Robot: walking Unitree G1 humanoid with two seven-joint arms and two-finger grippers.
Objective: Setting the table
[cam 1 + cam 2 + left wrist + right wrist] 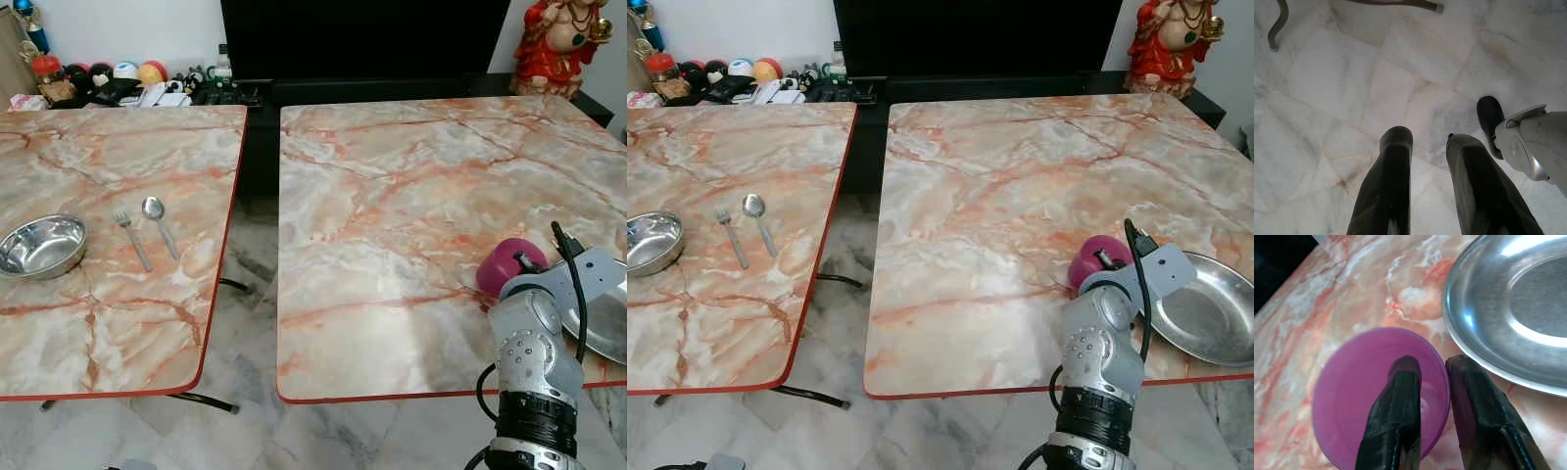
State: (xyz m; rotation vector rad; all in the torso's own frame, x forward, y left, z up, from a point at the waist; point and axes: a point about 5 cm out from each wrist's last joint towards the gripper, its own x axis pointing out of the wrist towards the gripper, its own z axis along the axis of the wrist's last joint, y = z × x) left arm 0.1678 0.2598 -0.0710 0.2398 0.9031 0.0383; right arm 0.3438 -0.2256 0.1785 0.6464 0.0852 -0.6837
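— So, two marble-patterned counters side by side: right counter (411,196) and left counter (118,157), floor gap between. Worth noting anything on the right one?

— Steel plate (1213,313) near the front right corner, purple cup (1378,391) just beside its rim. Cannot tell from the head views whether cup and plate touch; looks like a thin strip of marble between them in the right wrist view.

— And the left counter?

— Steel bowl (41,245) at the left edge, then fork (132,238) and spoon (160,225) lying parallel, just beside each other, near the bowl.

— Step in hand?

— Judged as grasping the cup. Right gripper (1432,367) straddling the cup's wall, one finger inside the mouth, the other outside on the plate side. Moderately spread, not visibly pinching yet.

— Left gripper (1425,142)?

— Hanging idle over the floor tiles, fingers apart, holding nothing.

— Next move?

— Probably closing on the wall, firm enough not to slip, then lifting straight up to clear the plate rim. Likely headed toward the bowl and cutlery, though only a guess.
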